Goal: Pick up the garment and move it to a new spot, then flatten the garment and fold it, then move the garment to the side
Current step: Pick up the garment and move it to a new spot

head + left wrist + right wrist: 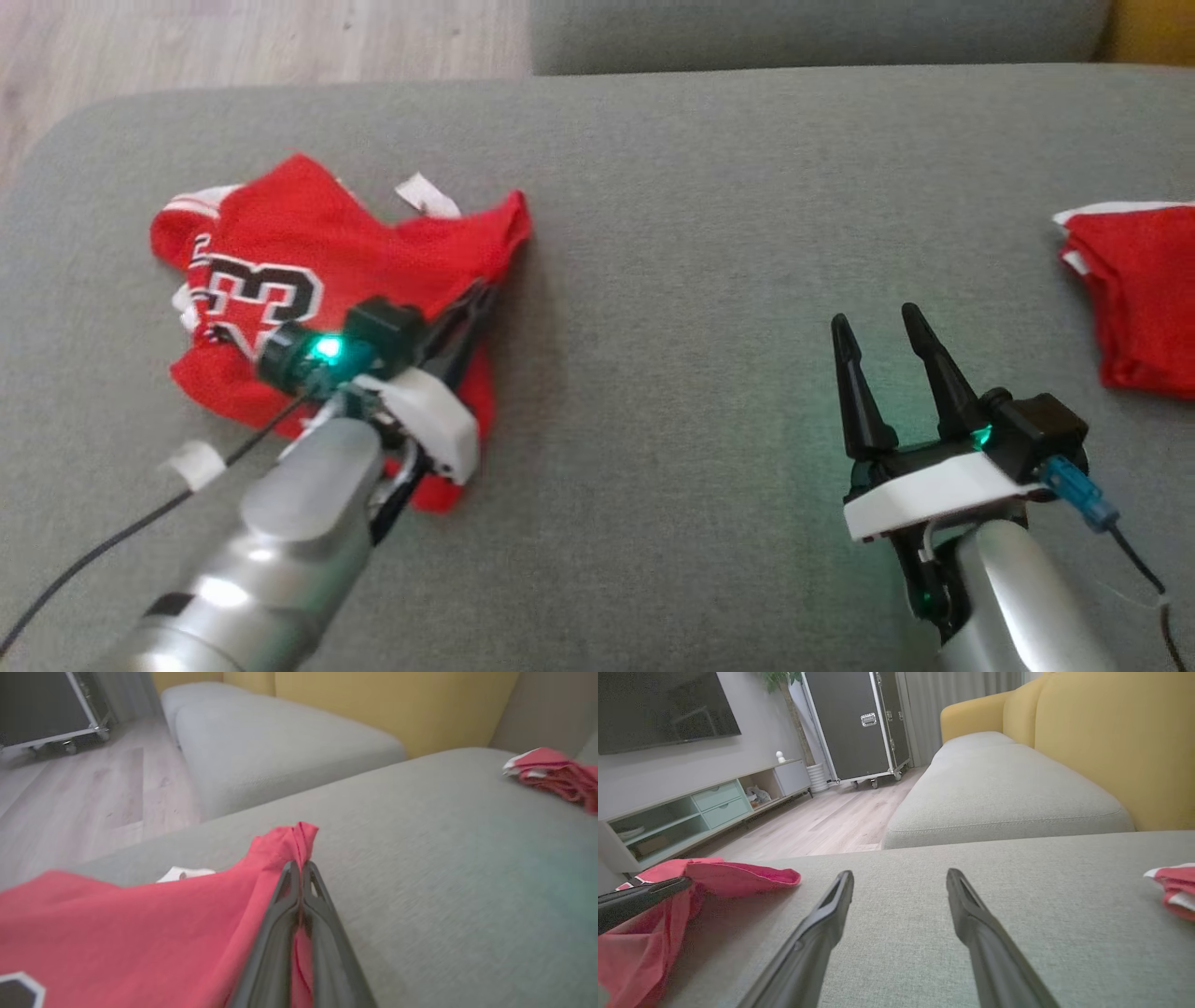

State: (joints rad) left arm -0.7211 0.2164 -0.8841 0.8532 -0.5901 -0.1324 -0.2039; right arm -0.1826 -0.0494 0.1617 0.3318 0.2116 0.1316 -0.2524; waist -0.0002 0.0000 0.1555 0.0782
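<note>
The garment (280, 271) is a red jersey with a black and white number, lying crumpled on the left of the grey cushion (672, 205). My left gripper (481, 291) is shut on the garment's right edge; in the left wrist view the fingers (280, 914) pinch a red fold (289, 842) at their tips. The same garment (714, 875) shows at the left of the right wrist view. My right gripper (878, 327) stands open over bare cushion at the lower right, its fingers (822, 914) spread with nothing between them.
A second red cloth (1134, 289) lies folded at the cushion's right edge, also seen as a red bundle (551, 772). Another grey seat (999, 788) with a yellow back lies beyond. Wooden floor (233, 42) is past the far left edge. A black wheeled case (859, 723) stands farther off.
</note>
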